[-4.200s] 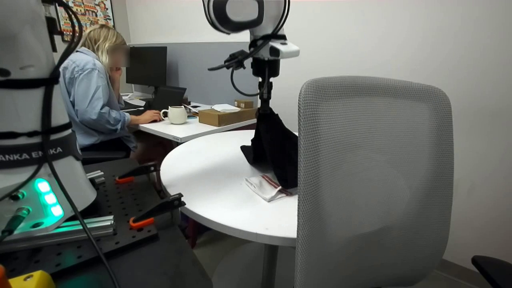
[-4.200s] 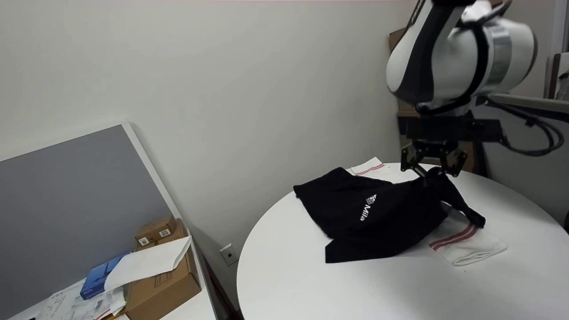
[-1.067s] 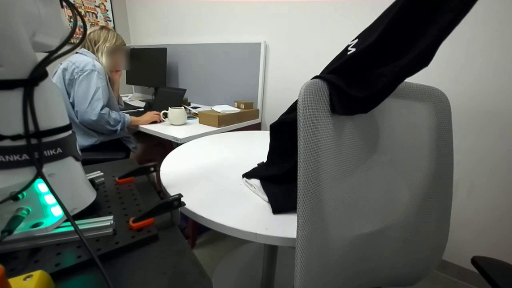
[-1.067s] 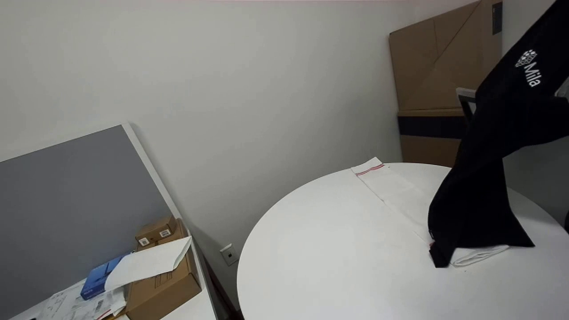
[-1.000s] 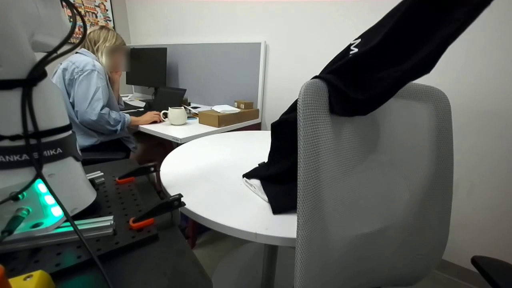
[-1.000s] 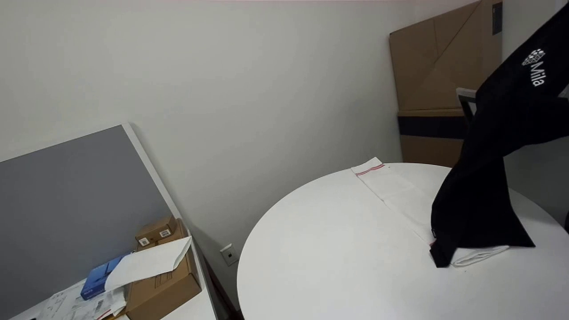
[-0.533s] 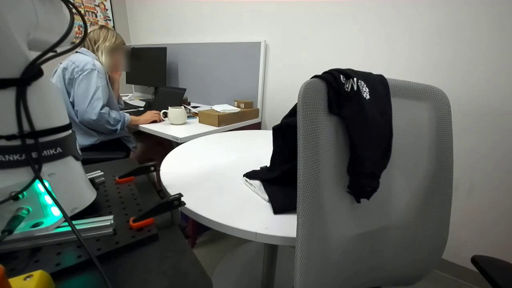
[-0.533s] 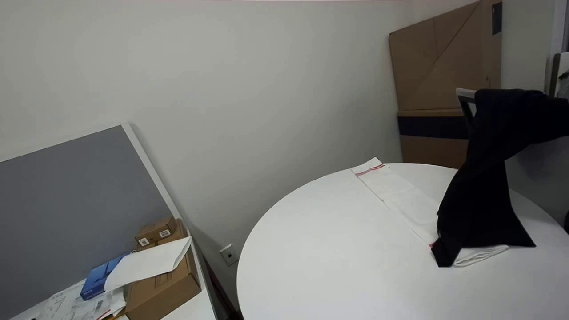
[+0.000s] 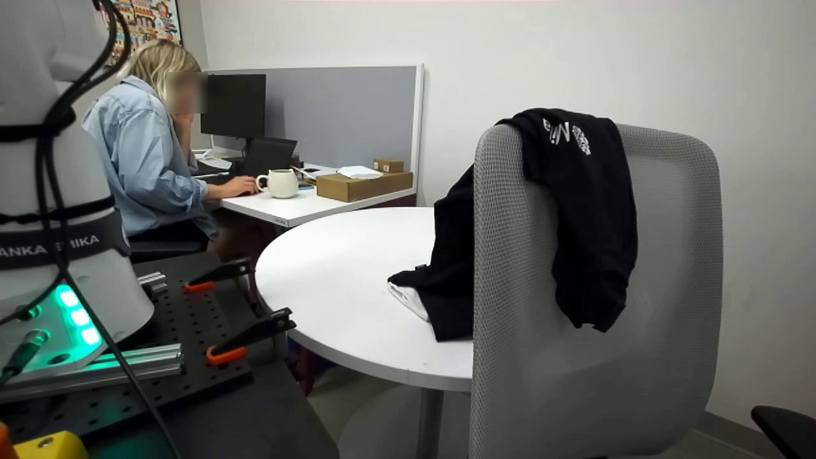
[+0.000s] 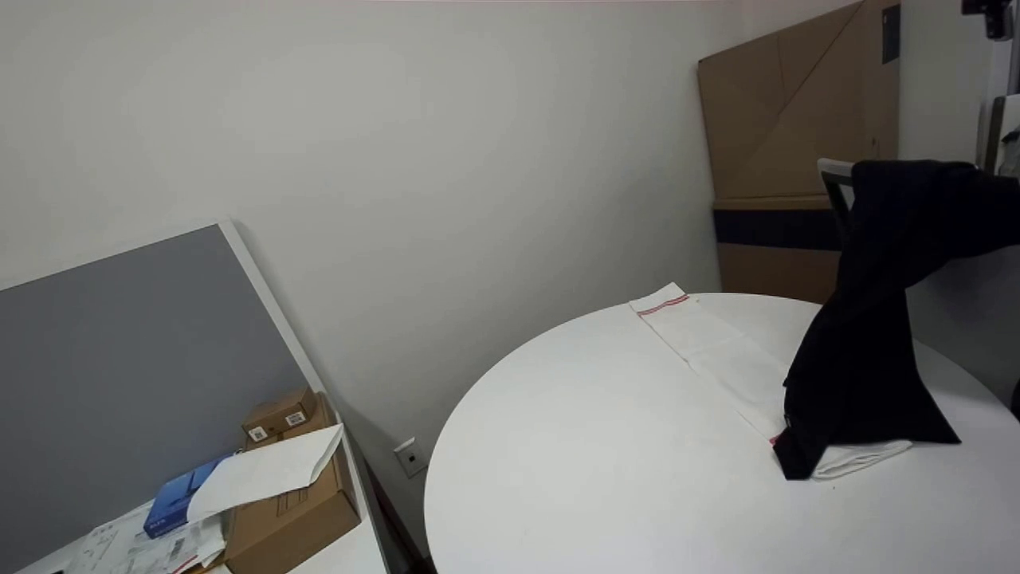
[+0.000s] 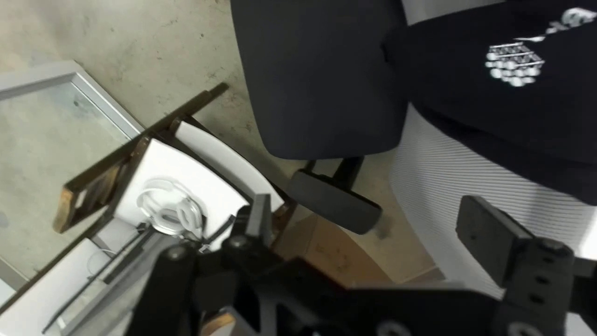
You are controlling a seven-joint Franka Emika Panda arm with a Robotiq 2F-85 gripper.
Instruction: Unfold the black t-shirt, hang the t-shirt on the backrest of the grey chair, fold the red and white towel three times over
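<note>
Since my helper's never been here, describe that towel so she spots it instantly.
Find the round white table. On it, partly beneath the black t-shirt, lies the towel, a long whitish strip. Red stripes set it apart from both.

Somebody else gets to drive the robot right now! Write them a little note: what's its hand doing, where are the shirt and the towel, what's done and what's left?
Hand: open, holding nothing.
Black shirt: draped over the back of the grey chair; its other end reaches the table and covers part of the towel.
Towel: on the table in a long white strip with red stripes.
Done: the shirt hangs on the chair, though it looks bunched, so I can't say it's fully unfolded.
Left: folding the towel; probably move the shirt's end off it first.
</note>
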